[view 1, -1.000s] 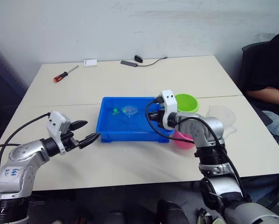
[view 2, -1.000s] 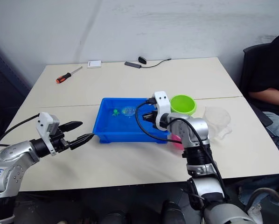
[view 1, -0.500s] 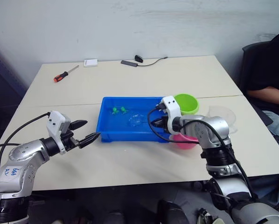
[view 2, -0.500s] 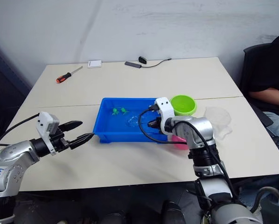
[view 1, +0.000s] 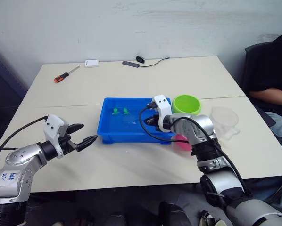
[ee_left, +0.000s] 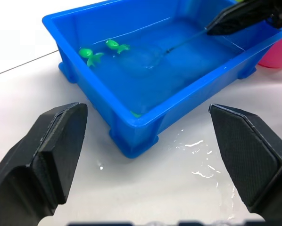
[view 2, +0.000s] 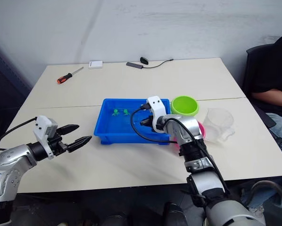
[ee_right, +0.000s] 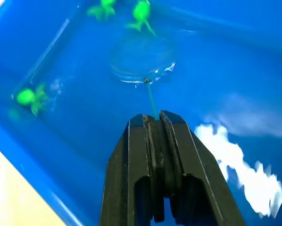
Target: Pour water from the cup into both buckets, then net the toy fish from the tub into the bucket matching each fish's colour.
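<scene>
net (ee_right: 142,59) sits in the tub (view 1: 104,126), hoop under water near the middle, just short of two green fish (view 1: 120,111) at the tub's 11 o'clock corner. a third green fish (ee_right: 28,98) shows near a tub wall in the right wrist view.

left to right: left hand (view 1: 83,135) hovers released, fingers spread, at 9 o'clock of the tub and apart from it, holding nothing. right hand (ee_right: 155,120) is clenched on the net's thin stick, reaching in over the tub's 3 o'clock wall. green bucket (view 1: 186,104) at the tub's 2 o'clock, pink bucket (view 1: 181,141) at 4 o'clock mostly behind the right arm, cup (view 1: 224,117) further out at 3 o'clock.

handling guess: net is light, stick thin and likely whippy, mesh soft, so it will drag in water; grip on the stick is the only sensible place. fish tiny, wet, probably slippery and prone to drift off the hoop.

desk (view 1: 131,160) is pale and smooth, with water splashes beside the tub. screwdriver (view 1: 65,74), small white box and a cable lie at the far edge. plain wall behind; a seated person at far right.
</scene>
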